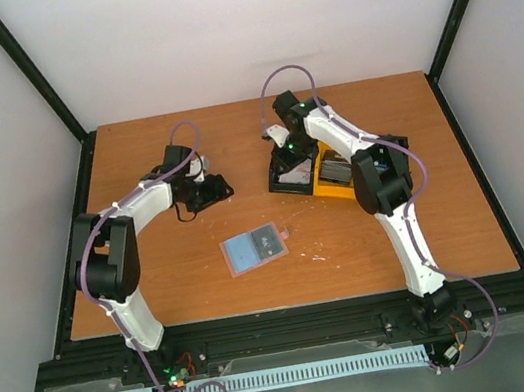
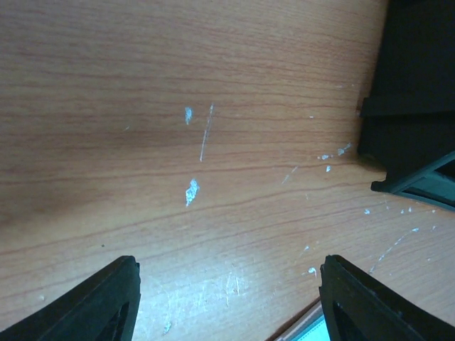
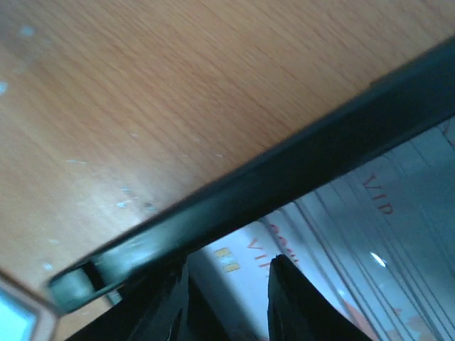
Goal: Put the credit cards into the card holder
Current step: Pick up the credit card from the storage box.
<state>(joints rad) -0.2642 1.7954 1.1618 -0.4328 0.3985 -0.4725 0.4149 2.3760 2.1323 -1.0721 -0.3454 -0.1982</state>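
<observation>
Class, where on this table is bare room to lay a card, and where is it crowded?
Bare wooden table: the far strip beyond the left gripper and black plastic bin; the right side past the yellow plastic bin; the near strip before the pale blue card holder. Crowded: round the right gripper and bins.

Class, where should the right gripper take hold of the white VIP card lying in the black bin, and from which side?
Probably its exposed edge, coming from above: the white VIP card lies flat among other cards, and the wall of the black bin blocks a sideways approach.
</observation>
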